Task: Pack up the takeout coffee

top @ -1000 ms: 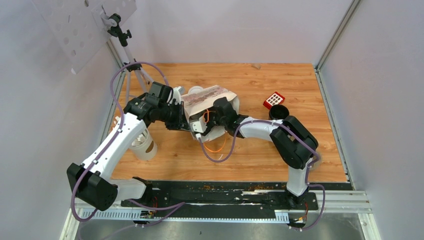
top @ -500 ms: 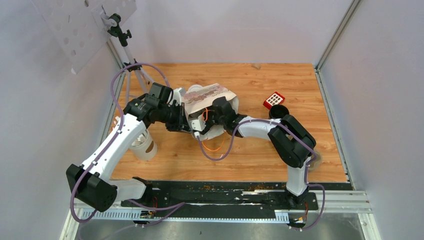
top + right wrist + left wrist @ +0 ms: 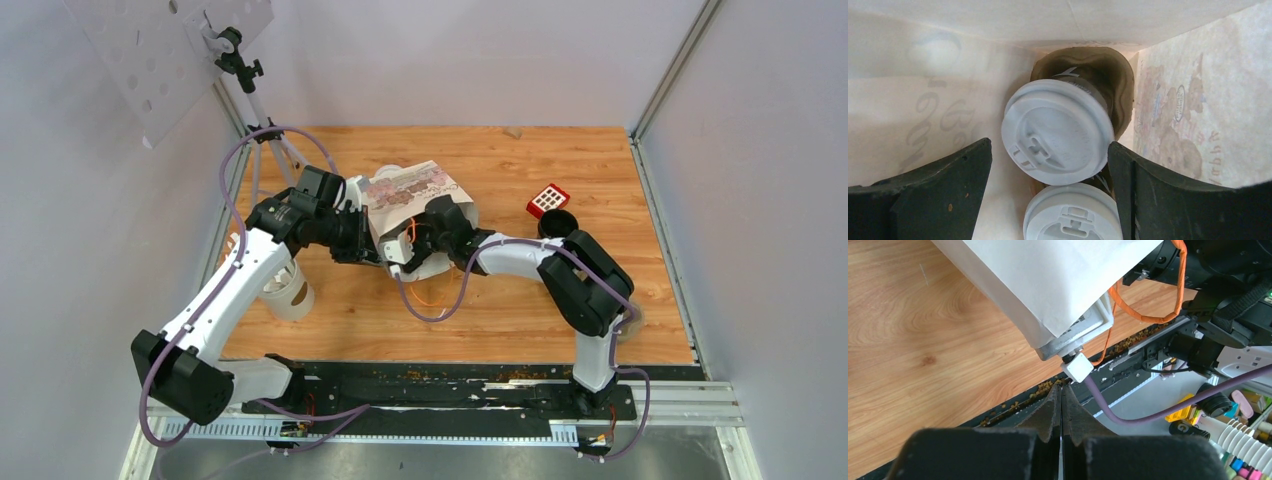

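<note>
Tool on the right arm (image 3: 1048, 146) sits spread wide inside the paper bag (image 3: 1198, 100), both lidded takeout coffee cups (image 3: 1057, 132) side by side deeper in, and the left tool (image 3: 1062, 407) is pinched fully closed above the table (image 3: 908, 340).

Bag (image 3: 415, 192) mid-table (image 3: 520, 300), between both arms. Right gripper (image 3: 1048, 145) inside bag. Right wrist view: upper cup (image 3: 1058, 131) between its fingers, lower cup (image 3: 1073, 215) just below it, both in bag. Left gripper (image 3: 362, 245) just beside bag's left side. Lidless cup (image 3: 287, 290) near-left of bag, beside left arm. Small box (image 3: 548, 200) and round pot (image 3: 558, 223) right of bag, side by side. Tripod (image 3: 262, 130) at far-left corner.
</note>
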Available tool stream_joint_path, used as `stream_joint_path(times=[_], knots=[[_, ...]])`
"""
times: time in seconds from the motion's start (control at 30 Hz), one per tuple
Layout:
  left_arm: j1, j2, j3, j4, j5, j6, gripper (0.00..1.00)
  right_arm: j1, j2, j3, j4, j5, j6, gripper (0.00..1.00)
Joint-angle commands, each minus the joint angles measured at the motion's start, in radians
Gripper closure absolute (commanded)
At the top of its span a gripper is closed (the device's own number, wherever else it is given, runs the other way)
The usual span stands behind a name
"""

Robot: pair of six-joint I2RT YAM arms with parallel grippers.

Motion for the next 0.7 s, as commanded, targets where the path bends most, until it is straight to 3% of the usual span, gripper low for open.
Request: stream_joint_path(times=[0.0, 0.27, 0.67], knots=[[-0.003, -0.029, 0.009, 0.0, -0.012, -0.004, 1.0, -0.002, -0.075, 0.007, -0.048, -0.04, 0.028, 0.14], [-0.003, -0.043, -0.001, 0.01, -0.038, -0.003, 1.0, -0.002, -0.092, 0.013, -0.055, -0.052, 0.067, 0.15], [-0.003, -0.073, -0.099, 0.178, -0.064, -0.047, 0.7, -0.01, -0.092, 0.014, -0.035, -0.055, 0.117, 0.18]])
